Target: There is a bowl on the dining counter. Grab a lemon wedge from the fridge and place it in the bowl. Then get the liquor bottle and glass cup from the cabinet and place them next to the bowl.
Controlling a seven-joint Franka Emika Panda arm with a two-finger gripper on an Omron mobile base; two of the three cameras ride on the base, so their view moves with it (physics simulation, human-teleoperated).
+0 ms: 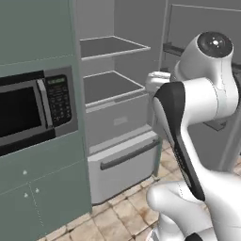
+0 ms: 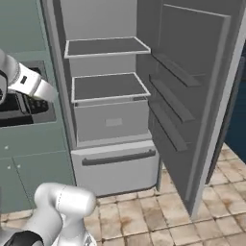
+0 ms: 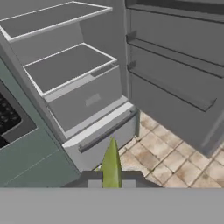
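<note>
While the fridge [image 2: 144, 96] stands with its door swung wide, read the status lines below as your reference for this moment.

Task progress: you have the lemon wedge [image 3: 111, 165] out of the fridge; judged from the pictures, the first pick is done and the carry to the bowl is the step in hand.

Remaining work: you have yet to place the wedge in the bowl on the dining counter, then fetch the liquor bottle and the glass cup from the cabinet and set them beside the bowl.

Lemon wedge location: it sits between the tips of the gripper [image 3: 111, 183], standing up as a narrow yellow-green sliver at the bottom middle of the hand view, clear of every shelf.

Claw state: clenched on the lemon wedge, the jaws nearly together.

Fridge interior: both shelves [image 2: 106, 86] and the door racks [image 2: 169, 98] are bare; the lower drawer [image 2: 117, 161] is closed.

Arm pose: the arm [image 1: 197, 108] is folded high in front of the open compartment, elbow raised, forearm reaching across toward the microwave [image 1: 33, 108] side. The hand looks down and forward at the drawer front and the tiled floor [image 3: 175, 157].

Caution: you hold a very small piece; a jolt could likely dislodge it.
</note>
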